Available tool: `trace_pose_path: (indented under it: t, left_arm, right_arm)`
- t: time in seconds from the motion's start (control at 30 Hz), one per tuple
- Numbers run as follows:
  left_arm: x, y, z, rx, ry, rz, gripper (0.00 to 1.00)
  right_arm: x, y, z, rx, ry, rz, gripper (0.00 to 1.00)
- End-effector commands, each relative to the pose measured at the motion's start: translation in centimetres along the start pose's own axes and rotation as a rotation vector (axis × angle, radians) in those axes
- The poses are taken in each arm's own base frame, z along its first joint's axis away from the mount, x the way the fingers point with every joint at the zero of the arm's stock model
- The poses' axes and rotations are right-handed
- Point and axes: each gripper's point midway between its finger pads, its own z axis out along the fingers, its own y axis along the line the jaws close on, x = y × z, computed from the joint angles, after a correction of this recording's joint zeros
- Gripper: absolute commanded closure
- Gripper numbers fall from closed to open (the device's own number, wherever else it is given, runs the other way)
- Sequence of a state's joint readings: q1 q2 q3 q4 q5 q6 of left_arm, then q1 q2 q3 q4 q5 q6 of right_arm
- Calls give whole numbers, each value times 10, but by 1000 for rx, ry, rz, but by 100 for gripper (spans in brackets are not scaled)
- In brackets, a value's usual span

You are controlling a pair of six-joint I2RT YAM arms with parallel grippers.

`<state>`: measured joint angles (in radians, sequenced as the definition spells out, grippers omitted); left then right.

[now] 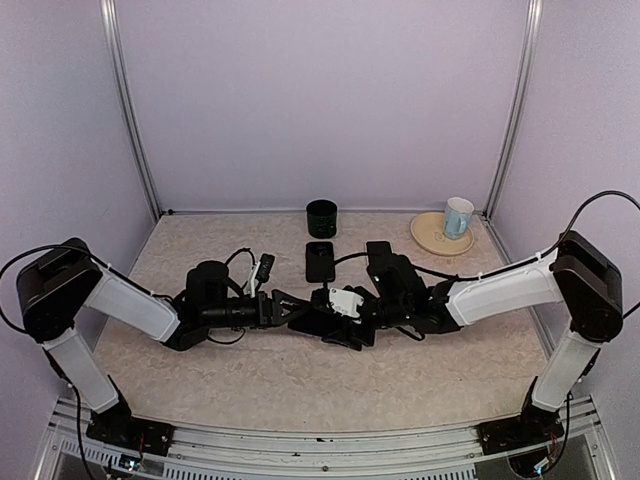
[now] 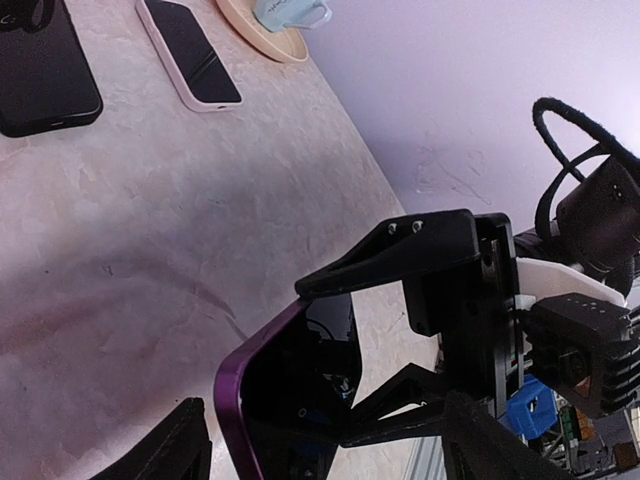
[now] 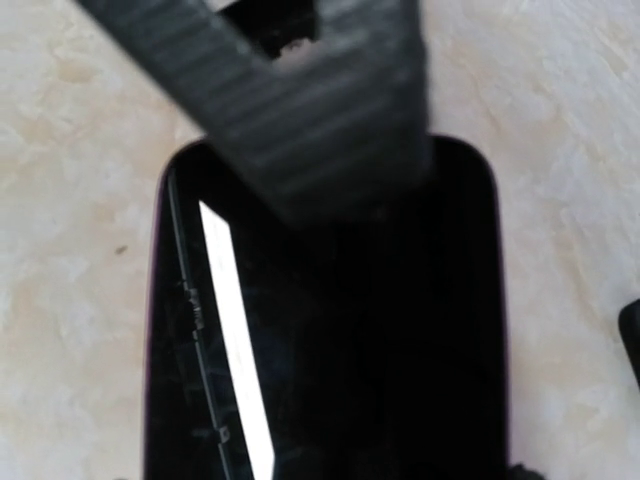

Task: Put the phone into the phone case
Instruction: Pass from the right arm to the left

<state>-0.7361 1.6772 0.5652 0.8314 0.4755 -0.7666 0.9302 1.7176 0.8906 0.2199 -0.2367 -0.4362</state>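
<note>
The left gripper (image 1: 287, 307) lies low near the middle of the desk (image 1: 200, 370), its fingers apart at one end of the phone (image 2: 285, 400) — a dark slab with a purple rim, tilted up off the surface. The right gripper (image 1: 325, 318) is clamped on its other end. Toward the far edge lie a black phone case (image 1: 320, 260) and a pink-rimmed handset (image 2: 188, 50). In the far right corner, a mug (image 1: 458, 216) stands on a plate (image 1: 428, 235).
</note>
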Motion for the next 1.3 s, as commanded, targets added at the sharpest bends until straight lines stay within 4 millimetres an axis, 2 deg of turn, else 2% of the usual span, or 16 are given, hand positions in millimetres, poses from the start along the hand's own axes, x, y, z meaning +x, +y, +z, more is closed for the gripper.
trace_pose_path:
  t: [0.0,0.23,0.37,0.63,1.03,1.2,1.27]
  left_arm:
    - [-6,-17,3,87,8,14,25]
    - [-4,-22,2,111,17,4,40]
    - [-4,-24,1,117,20,-1,43]
    - [-4,-23,1,113,23,-9,60]
    - [-2,-19,3,102,22,-17,98]
    - [-4,-21,1,103,15,-13,100]
    - [-5,-22,1,101,11,-9,100]
  right_arm:
    - [-32,-9,-11,70,-83,-60,51]
    - [-33,-13,-10,125,-61,-91,51]
    - [-33,-16,-10,157,-54,-105,51]
    - [-40,-24,-13,211,-61,-130,51]
    - [-37,-27,-13,254,-42,-154,50]
    - [-37,-31,-16,277,-42,-156,46]
    - [-38,-32,-18,288,-50,-149,38]
